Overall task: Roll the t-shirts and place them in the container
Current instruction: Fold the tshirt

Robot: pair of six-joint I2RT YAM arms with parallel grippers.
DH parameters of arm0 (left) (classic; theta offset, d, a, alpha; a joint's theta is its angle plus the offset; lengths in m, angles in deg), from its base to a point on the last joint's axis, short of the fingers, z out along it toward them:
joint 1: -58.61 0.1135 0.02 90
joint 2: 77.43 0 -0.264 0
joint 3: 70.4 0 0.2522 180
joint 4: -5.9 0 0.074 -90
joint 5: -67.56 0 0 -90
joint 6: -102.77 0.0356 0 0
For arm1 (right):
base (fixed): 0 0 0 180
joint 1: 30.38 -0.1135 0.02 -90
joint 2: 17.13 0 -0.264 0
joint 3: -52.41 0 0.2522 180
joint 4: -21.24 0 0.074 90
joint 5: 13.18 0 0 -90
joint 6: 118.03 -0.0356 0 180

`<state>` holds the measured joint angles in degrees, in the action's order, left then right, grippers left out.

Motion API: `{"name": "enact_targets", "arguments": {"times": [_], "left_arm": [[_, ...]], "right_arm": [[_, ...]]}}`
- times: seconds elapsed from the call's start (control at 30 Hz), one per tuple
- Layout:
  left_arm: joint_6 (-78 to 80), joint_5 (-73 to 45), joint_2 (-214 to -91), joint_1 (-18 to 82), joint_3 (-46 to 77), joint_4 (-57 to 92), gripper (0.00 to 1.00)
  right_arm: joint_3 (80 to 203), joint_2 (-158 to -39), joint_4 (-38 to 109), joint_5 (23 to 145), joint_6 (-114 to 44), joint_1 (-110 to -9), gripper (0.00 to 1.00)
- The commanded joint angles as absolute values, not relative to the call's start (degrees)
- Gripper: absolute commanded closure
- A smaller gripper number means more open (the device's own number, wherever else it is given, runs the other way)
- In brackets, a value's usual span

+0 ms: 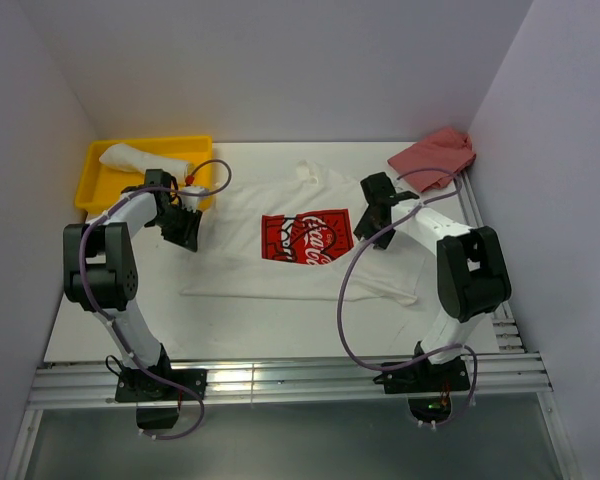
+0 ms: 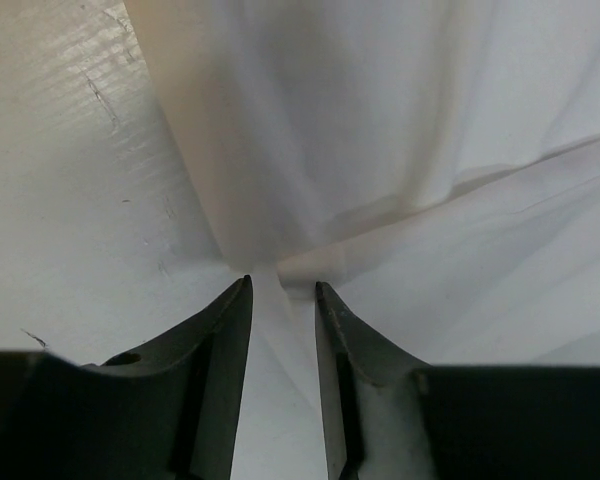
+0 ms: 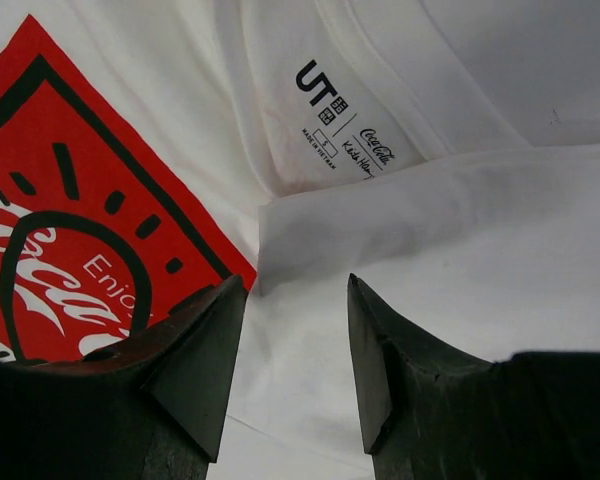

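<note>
While what looks like one rolled white shirt [image 1: 140, 158] already sits in the yellow bin [image 1: 98, 190], the printed t-shirt [image 1: 280, 272] lies flat and unrolled in the middle of the desk [image 1: 144, 291]. The left gripper [image 2: 283, 295], jaws narrowly apart, meets its left edge. The right gripper [image 3: 297, 300] hangs open over the collar fold. Bare desk lies nearer the arms, while the bin and a red cloth [image 1: 432, 155] crowd the far corners.

White t-shirt [image 1: 280, 275], table centre: red chest print [image 1: 306, 238] reads "Coca-Cola", white script, with "Enjo…" partly hidden. Neck label [image 3: 345, 125] inside collar: "UT", "Coca-Cola" script. Finer lines too small to read.
</note>
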<state>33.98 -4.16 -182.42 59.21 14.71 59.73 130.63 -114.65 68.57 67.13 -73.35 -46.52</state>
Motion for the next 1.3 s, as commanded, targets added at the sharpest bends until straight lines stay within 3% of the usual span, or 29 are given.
{"name": "enact_targets", "arguments": {"times": [0.0,0.17,0.27,0.43,0.6,0.97,1.0,1.13,1.27], "left_arm": [[33.24,-4.6,-182.73,59.14,15.69,58.51,0.64],[33.24,-4.78,-182.9,59.14,15.78,58.68,0.73],[33.25,-5.04,-182.55,59.14,15.43,58.6,0.81],[33.33,-5.13,-182.11,59.14,15.17,58.86,0.92],[33.42,-5.22,-181.41,59.14,14.81,58.86,0.98],[32.89,-5.31,-178.95,59.14,14.72,58.95,1.0],[32.89,-5.04,-179.12,59.05,14.9,59.21,0.99],[33.16,-3.9,-179.82,59.14,14.9,59.74,0.63],[32.98,-3.81,-180.0,58.62,14.2,59.3,0.57]], "right_arm": [[133.84,-115.57,68.31,65.13,-74.17,-47.43,0.47],[135.16,-117.76,69.37,64.17,-74.26,-47.78,0.48],[135.25,-117.95,69.81,63.46,-74.35,-48.05,0.54],[135.51,-117.77,70.07,63.29,-74.35,-48.57,0.84],[135.95,-116.54,71.04,62.15,-74.61,-49.01,1.0],[139.82,-113.73,74.55,60.21,-74.43,-50.51,1.0],[139.91,-113.81,74.73,60.3,-74.43,-50.6,1.0],[140.26,-114.78,74.38,60.39,-74.43,-50.86,1.0],[140.08,-115.83,73.85,60.91,-74.61,-51.04,1.0]]}}
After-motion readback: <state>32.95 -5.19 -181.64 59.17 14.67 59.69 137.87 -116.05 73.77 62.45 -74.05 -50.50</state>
